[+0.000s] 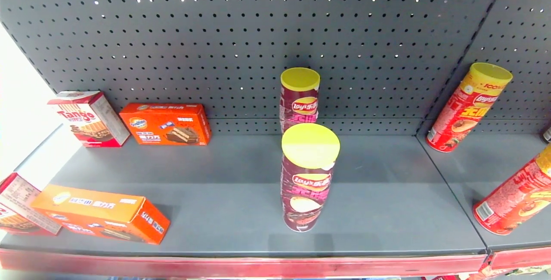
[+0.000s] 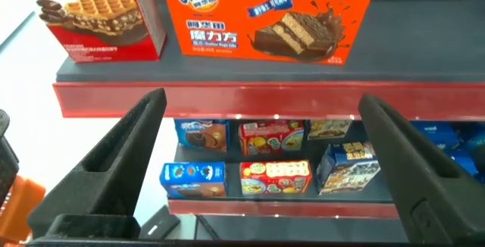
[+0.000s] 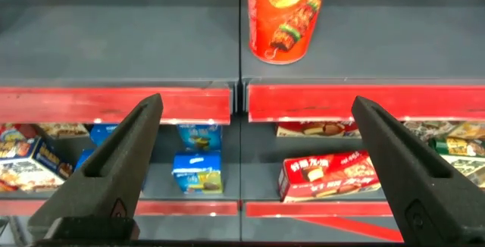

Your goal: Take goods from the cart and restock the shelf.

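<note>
Gaping empty: left claw, right claw | maroon cans 2 | orange boxes 2

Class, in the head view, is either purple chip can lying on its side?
No, the front purple can and the rear purple can both stand upright on the shelf, one behind the other.

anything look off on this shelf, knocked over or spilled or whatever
Nothing spilled or damaged. The front maroon can and back maroon can stand upright. The front orange box sits slightly turned to the shelf edge; the red cans seem to lean, possibly the lens.
</note>
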